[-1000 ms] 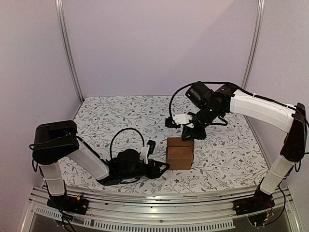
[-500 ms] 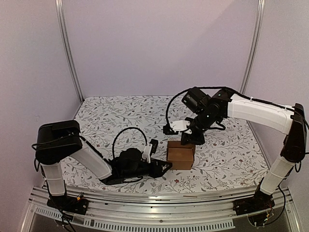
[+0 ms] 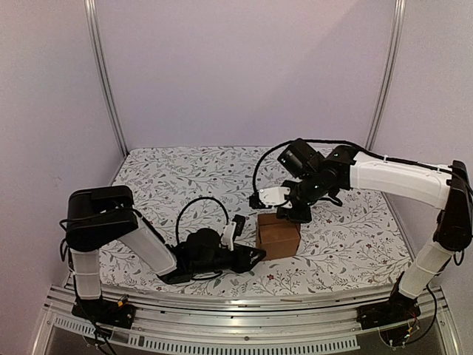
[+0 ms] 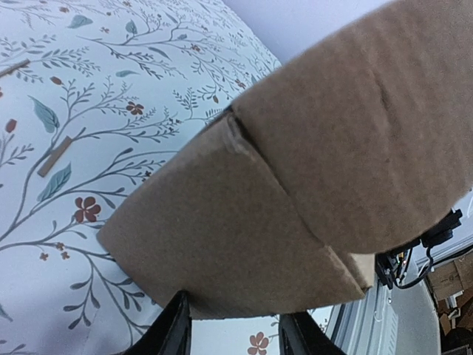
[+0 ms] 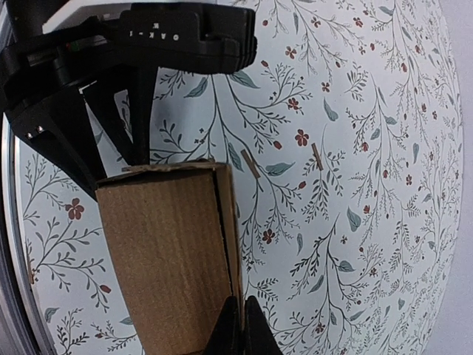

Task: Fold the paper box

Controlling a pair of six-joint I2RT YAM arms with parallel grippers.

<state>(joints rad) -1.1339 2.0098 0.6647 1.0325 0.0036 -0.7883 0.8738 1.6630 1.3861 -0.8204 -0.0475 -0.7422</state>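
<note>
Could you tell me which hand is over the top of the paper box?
The right hand, shut above the paper box; the left hand lies low at its side.

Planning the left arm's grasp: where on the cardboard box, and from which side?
Probably the two upright side walls of the box, low, coming in level from the left. It stands as a cuboid with flat vertical faces, and the shut right gripper sits on its top, blocking overhead.

White arm shells [image 3: 392, 174], black joints [image 3: 96, 218], looping black cables [image 3: 199, 201], black-fingered left pincer [image 3: 250, 238].
</note>
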